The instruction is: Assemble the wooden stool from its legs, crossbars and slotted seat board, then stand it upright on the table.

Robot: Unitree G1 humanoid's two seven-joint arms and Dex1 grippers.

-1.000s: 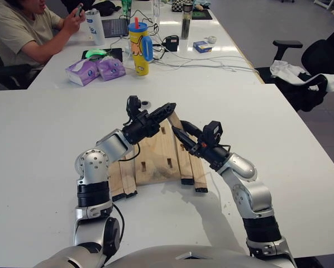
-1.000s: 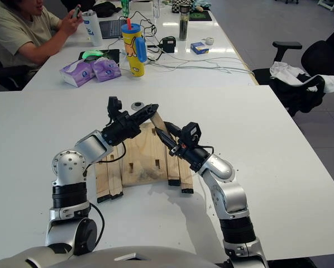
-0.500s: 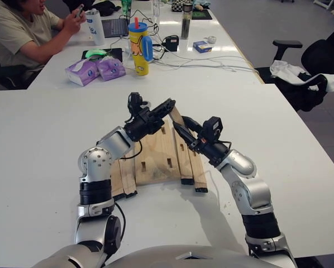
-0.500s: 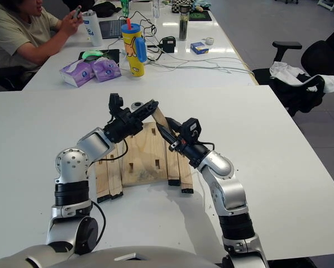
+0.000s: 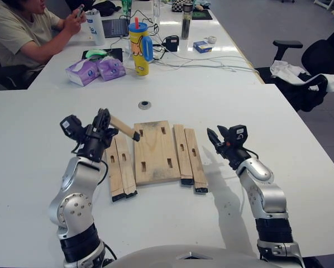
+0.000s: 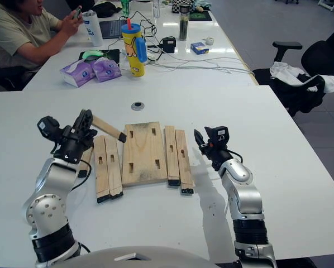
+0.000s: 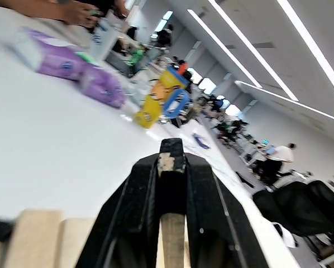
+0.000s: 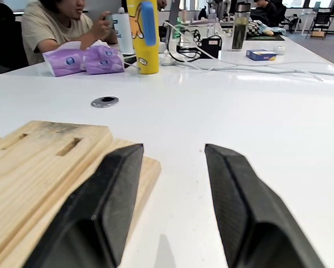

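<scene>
Both arms had swung apart from above the slotted seat board (image 5: 154,151), flat at frame centre. Centre-left, the left gripper (image 5: 103,123) clamped one end of a crossbar (image 5: 124,129), probably light, stiff and best gripped mid-length. Centre-right, the right gripper (image 5: 214,135) showed its fingers apart.

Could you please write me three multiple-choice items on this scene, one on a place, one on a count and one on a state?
1. Where does the seat board lie?
A) flat between two pairs of legs
B) stacked on top of the legs
C) propped upright

2. How many slots show in the seat board?
A) two
B) four
C) six

3. How are the fingers of the right gripper?
A) shut on a leg
B) shut with nothing between them
C) open, holding nothing

Answers:
1 A: two legs lie on each side of the board.
2 B: four slots are cut in its face.
3 C: a clear gap shows between the fingers, above bare table.
</scene>
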